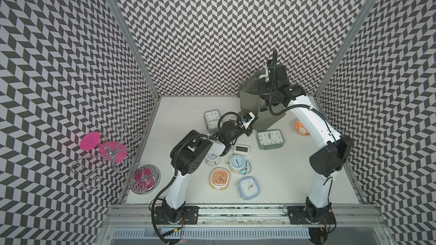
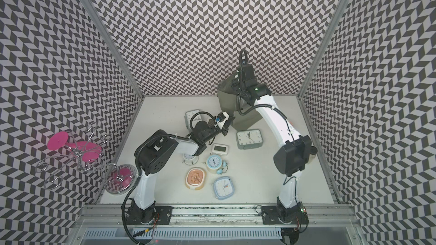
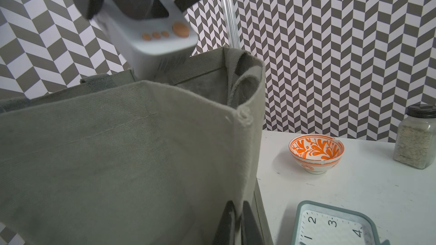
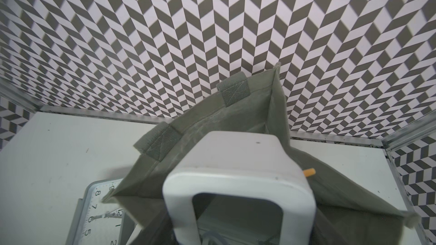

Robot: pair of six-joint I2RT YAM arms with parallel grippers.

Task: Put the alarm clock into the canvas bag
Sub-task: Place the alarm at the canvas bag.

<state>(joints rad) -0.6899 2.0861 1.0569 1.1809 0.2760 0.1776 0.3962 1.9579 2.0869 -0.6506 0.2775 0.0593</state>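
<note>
The canvas bag [image 1: 250, 107] [image 2: 226, 101], grey-green with a paler lining, stands at the back of the table with its mouth open. My right gripper [image 3: 136, 8] is shut on a white alarm clock [image 3: 153, 38] [image 4: 238, 173] with orange buttons, holding it tilted just over the bag's mouth with its lower corner past the rim. The clock hides the right fingers in the right wrist view. My left gripper [image 3: 237, 225] [image 1: 249, 130] is shut on the near wall of the bag [image 3: 141, 149], pinching the fabric near a corner seam.
A large grey square clock [image 1: 270, 139] [image 3: 335, 225] lies just in front of the bag. An orange patterned bowl [image 1: 300, 127] [image 3: 316, 152] and a jar of grains [image 3: 416, 137] sit to the right. Several more clocks [image 1: 238, 163] lie in the table's middle and a wire stand [image 1: 108, 152] at the left.
</note>
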